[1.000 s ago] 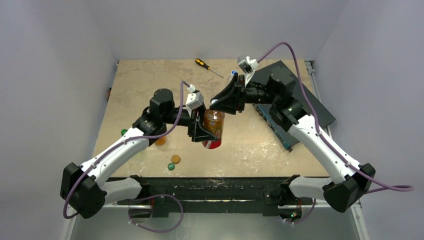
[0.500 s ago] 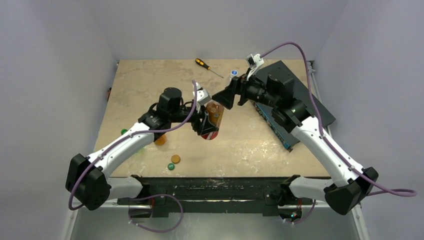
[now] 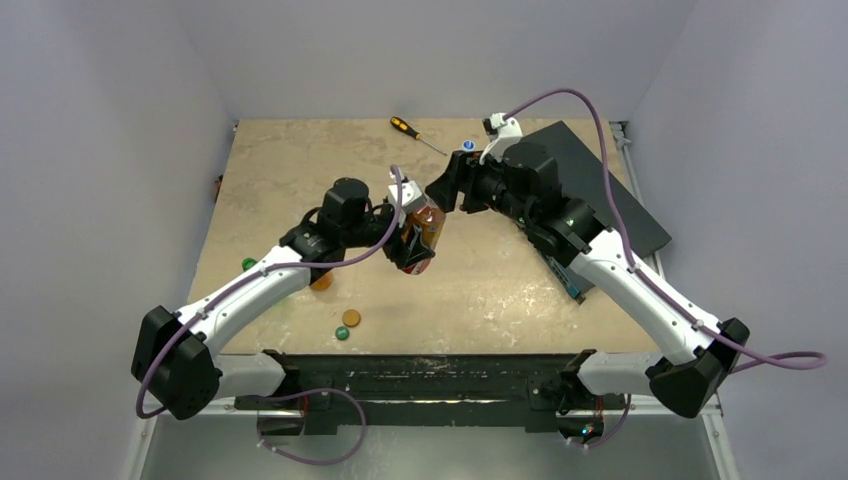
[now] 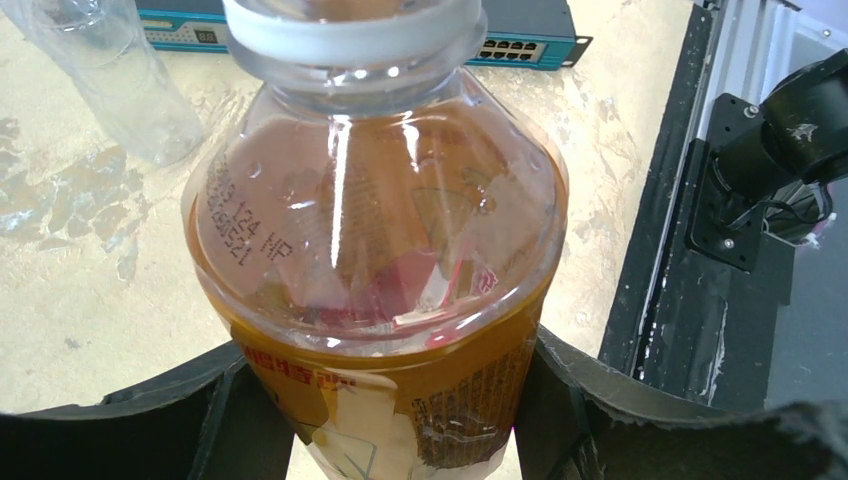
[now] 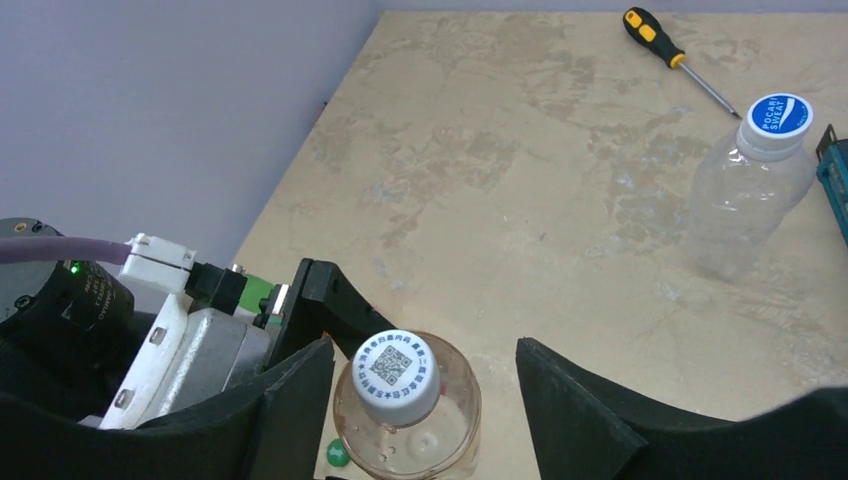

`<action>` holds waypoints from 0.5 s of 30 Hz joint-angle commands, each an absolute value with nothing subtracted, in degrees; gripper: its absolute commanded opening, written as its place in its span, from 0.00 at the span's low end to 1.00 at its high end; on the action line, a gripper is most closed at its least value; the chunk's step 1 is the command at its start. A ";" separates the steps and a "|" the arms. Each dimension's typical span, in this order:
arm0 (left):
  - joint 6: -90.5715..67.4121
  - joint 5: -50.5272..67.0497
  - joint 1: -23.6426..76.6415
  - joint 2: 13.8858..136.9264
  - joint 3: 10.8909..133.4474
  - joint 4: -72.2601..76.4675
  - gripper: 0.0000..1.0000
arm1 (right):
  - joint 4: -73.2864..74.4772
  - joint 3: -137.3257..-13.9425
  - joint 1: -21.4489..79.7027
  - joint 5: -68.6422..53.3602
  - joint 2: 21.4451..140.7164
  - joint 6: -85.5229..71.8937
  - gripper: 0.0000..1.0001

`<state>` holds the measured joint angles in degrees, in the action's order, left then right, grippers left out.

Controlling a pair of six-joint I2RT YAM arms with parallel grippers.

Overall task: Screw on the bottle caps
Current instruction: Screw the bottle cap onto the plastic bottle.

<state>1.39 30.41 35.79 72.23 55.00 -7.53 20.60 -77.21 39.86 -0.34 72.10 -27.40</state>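
An amber plastic bottle (image 4: 370, 250) is clamped by the left end effector (image 4: 390, 400). Its white round cap (image 5: 397, 372) is flanked, untouched, by the open right end effector (image 5: 425, 370). The beige marbled counter (image 3: 300, 170) is enclosed by lilac walls (image 3: 120, 150).

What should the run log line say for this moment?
left tool: shut on amber bottle | right tool: open, astride white cap, gaps both sides | white cap: sitting on bottle neck, tightness unclear

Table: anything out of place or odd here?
Two things unrelated to capping: a screwdriver lies at the far edge, and a network switch sits on the right side. The amber bottle in the left claw appears tilted, not upright. No spill visible.
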 commanded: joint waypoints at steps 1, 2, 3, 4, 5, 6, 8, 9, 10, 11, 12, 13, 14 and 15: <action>3.08 27.79 36.58 72.20 56.99 -6.94 0.00 | 21.69 -82.00 42.53 7.36 72.94 -28.72 0.67; 3.05 27.62 36.67 72.33 57.03 -6.97 0.00 | 22.50 -82.65 43.47 9.08 73.49 -28.88 0.65; 3.15 27.50 36.80 72.40 57.05 -7.03 0.00 | 23.21 -83.27 44.37 10.84 74.13 -29.02 0.64; 3.16 27.37 36.90 72.48 57.09 -7.03 0.00 | 24.08 -84.14 45.40 12.68 74.95 -29.15 0.61; 3.24 27.15 36.95 72.52 57.10 -7.10 0.00 | 24.91 -84.60 45.99 13.99 75.42 -29.30 0.59; 3.25 27.04 36.99 72.51 57.05 -7.12 0.00 | 25.39 -84.97 46.39 14.69 75.81 -29.39 0.58; 3.34 26.71 37.01 72.56 57.08 -7.16 0.00 | 26.15 -85.42 46.85 15.34 76.31 -29.55 0.57; 3.38 26.53 37.01 72.58 57.05 -7.17 0.00 | 26.49 -85.70 47.11 15.61 76.56 -29.61 0.57; 3.38 26.45 37.00 72.60 57.03 -7.21 0.00 | 26.92 -85.95 47.32 16.05 76.82 -29.74 0.57; 3.42 26.44 37.06 72.60 57.04 -7.21 0.00 | 27.26 -86.22 47.55 16.41 77.08 -29.79 0.56; 3.35 26.27 37.03 72.60 57.04 -7.21 0.00 | 27.70 -86.55 47.75 16.78 77.39 -29.79 0.56; 3.34 26.08 37.03 72.60 57.02 -7.16 0.00 | 28.29 -86.91 47.98 17.29 77.69 -29.79 0.56; 3.34 26.08 37.04 72.60 57.03 -7.21 0.00 | 28.64 -87.15 48.17 17.84 77.96 -29.79 0.56; 3.34 26.03 37.04 72.60 57.03 -7.23 0.00 | 28.77 -87.32 48.36 18.18 78.19 -29.73 0.56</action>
